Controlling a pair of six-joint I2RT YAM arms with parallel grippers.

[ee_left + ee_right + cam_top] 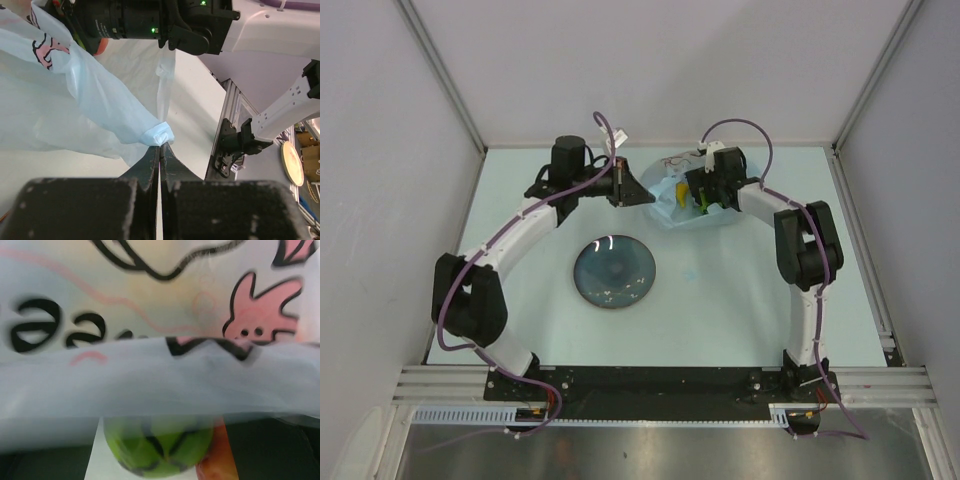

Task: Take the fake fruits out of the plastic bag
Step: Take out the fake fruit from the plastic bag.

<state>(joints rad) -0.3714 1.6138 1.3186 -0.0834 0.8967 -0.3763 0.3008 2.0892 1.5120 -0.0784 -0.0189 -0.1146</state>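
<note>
The light blue plastic bag (pixel 672 212) lies at the back of the table, its pink and dark drawings close up in the right wrist view (pixel 150 315). My left gripper (pixel 638 190) is shut on a bunched corner of the bag (pixel 159 135) and holds it taut. My right gripper (pixel 705 190) is inside the bag's mouth. Its jaws stand wide around a green round fruit (pixel 157 450), with a small gap on the left. An orange-red fruit (pixel 220 462) presses against the green one. A yellow fruit (pixel 677 198) shows in the bag. Bag film hides the fingertips.
A dark round plate (pixel 614 272) sits mid-table, in front of the bag and apart from it. Grey walls enclose the table on three sides. The right arm's wrist (pixel 150 20) hangs close above the bag in the left wrist view.
</note>
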